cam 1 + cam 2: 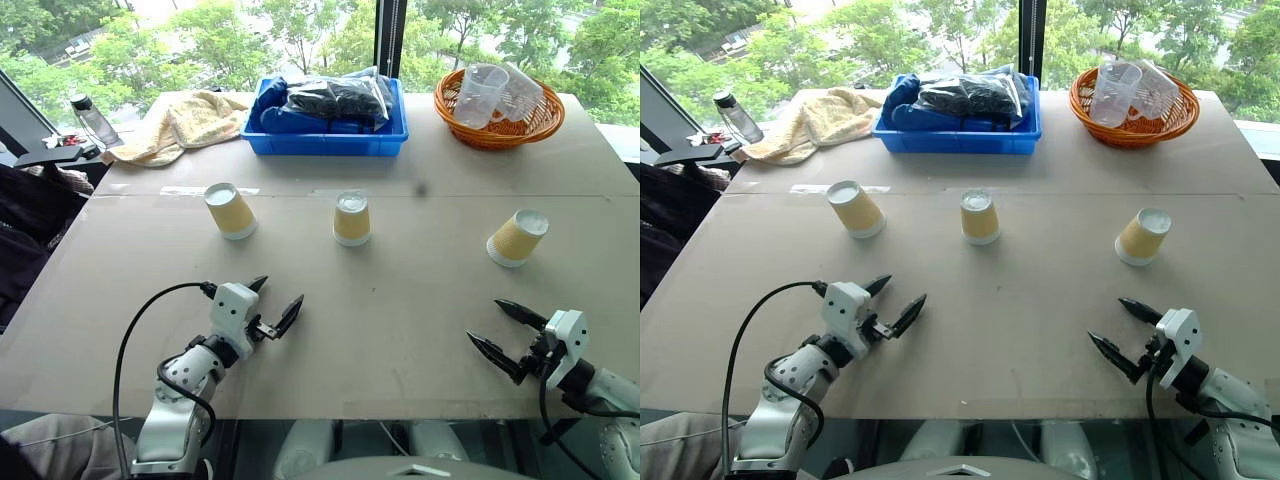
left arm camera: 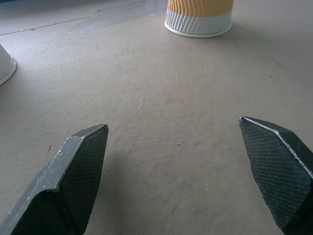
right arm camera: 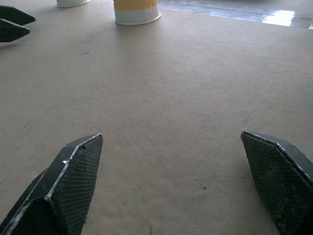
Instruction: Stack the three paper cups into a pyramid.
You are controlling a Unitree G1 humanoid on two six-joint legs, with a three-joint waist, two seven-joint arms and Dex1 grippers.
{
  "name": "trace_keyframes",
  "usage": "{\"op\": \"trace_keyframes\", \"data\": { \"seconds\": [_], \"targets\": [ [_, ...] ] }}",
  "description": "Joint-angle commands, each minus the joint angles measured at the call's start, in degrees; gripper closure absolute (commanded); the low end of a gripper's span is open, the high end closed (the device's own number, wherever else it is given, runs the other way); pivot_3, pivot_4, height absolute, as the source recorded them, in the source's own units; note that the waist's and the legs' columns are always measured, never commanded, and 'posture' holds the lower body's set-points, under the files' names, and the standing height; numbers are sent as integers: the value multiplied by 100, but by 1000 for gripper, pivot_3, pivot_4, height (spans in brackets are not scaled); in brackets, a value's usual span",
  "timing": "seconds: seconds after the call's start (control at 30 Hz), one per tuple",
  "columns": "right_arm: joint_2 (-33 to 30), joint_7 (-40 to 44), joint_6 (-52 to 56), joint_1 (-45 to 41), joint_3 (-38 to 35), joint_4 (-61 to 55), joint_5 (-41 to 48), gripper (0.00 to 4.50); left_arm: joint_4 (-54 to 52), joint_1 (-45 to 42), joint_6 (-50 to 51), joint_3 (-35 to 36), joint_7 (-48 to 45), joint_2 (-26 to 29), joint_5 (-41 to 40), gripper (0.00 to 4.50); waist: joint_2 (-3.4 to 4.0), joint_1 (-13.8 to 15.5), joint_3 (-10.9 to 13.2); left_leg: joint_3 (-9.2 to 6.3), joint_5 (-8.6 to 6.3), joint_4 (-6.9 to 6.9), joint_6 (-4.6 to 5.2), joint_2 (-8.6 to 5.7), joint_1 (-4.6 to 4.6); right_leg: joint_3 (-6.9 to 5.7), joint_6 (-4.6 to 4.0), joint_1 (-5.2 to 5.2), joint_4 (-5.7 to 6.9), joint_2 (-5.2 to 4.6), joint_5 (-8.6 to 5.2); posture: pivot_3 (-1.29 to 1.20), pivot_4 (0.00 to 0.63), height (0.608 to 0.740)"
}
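Three paper cups stand upside down in a row across the middle of the table, spaced well apart: the left cup (image 1: 230, 210), the middle cup (image 1: 351, 219) and the right cup (image 1: 517, 237). Each has tan ribbed sides and a white rim. My left gripper (image 1: 280, 292) is open near the table's front edge, below and between the left and middle cups, touching nothing. In the left wrist view the middle cup (image 2: 198, 17) stands well beyond the fingers. My right gripper (image 1: 484, 320) is open too, empty, in front of the right cup.
At the back stand a blue bin (image 1: 325, 145) holding dark bags, an orange basket (image 1: 500, 138) with clear plastic cups, and a yellow towel (image 1: 185, 122). A water bottle (image 1: 92, 120) stands beyond the table's far left corner. Bare tabletop separates the grippers from the cups.
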Motion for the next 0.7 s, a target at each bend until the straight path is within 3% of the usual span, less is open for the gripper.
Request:
{"op": "trace_keyframes", "data": {
  "seconds": [0.03,0.7],
  "targets": [
    [-25,75,-43,-43,-107,-23,97,0,-87,97,-58,14,-184,48,-239,91,0,0,0,0,0,0,0,0,0,0,0,0,0,0,0,0,150,740],
    [-12,278,91,-496,57,-8,180,0,48,149,-120,500,-222,245,-677,91,16,-3,15,1,1,-4,-1,1,-4,1,0,-6,-3,1,0,0,150,740]
  ]
}}
